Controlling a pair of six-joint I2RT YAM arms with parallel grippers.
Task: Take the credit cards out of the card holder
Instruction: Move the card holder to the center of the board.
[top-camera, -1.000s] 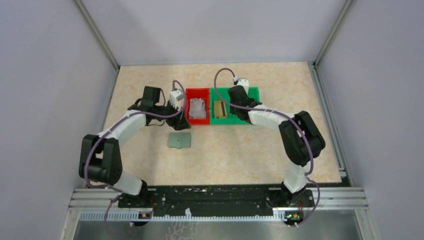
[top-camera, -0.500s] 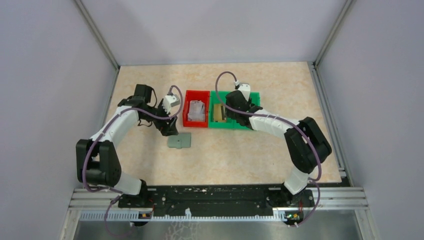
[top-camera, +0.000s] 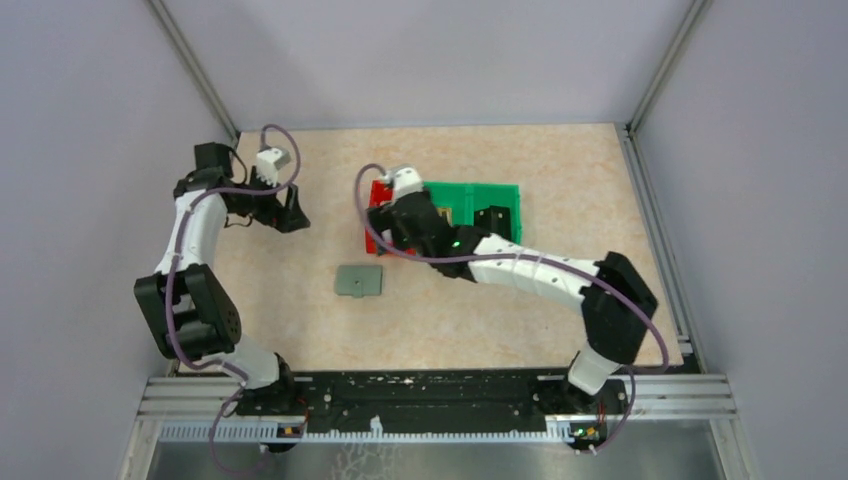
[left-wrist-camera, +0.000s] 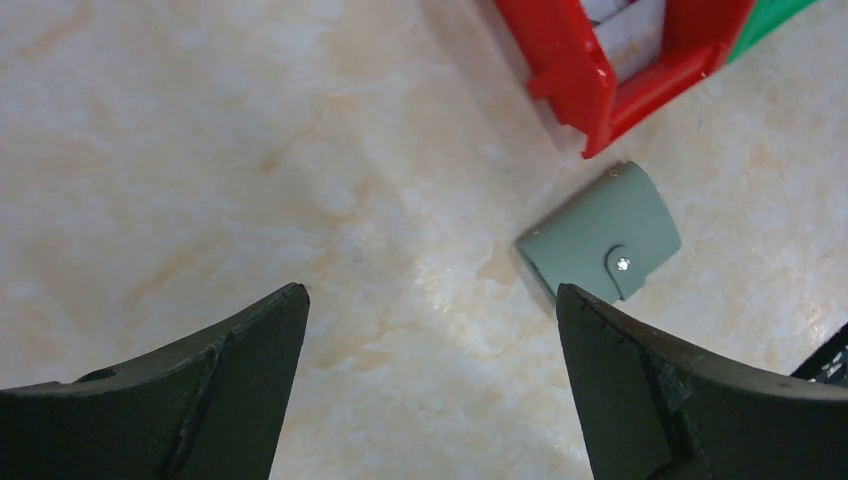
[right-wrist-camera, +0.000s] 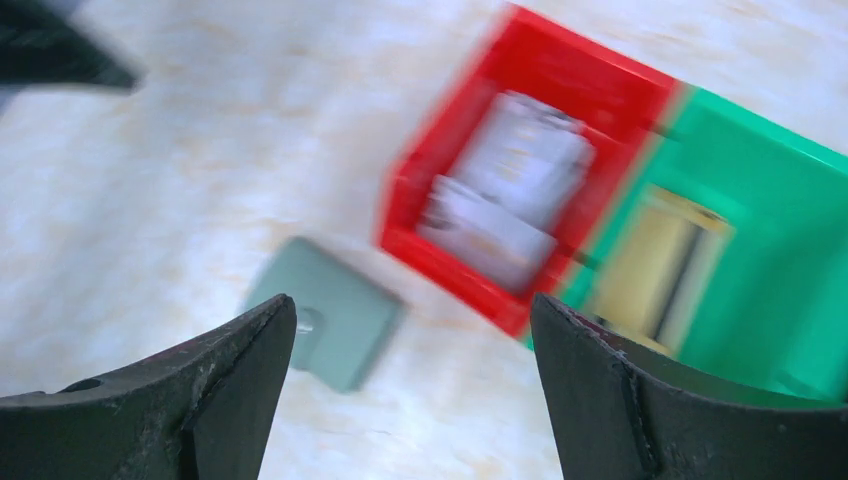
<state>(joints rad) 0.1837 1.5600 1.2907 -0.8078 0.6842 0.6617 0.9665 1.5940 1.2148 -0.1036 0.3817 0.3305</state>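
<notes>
The card holder (top-camera: 359, 281) lies shut and flat on the table, a pale grey-green wallet with its tab snapped; it also shows in the left wrist view (left-wrist-camera: 600, 232) and, blurred, in the right wrist view (right-wrist-camera: 335, 315). Pale grey credit cards (right-wrist-camera: 510, 190) lie in the red bin (right-wrist-camera: 455, 265), and their edge (left-wrist-camera: 628, 30) shows in the left wrist view. My left gripper (top-camera: 290, 214) hangs open at the far left, well apart from the holder, with only bare table between its jaws (left-wrist-camera: 430, 290). My right gripper (top-camera: 382, 230) is open and empty over the red bin's near side (right-wrist-camera: 412, 300).
A green bin (top-camera: 485, 197) adjoins the red bin (top-camera: 377, 190) on the right and holds a yellowish object (right-wrist-camera: 660, 260). My right arm covers most of the red bin from above. Grey walls enclose the table on three sides.
My left arm swung away from the red bin toward the far left and opened fully. My right gripper moved left from the green bin to over the red bin and opened wide.
</notes>
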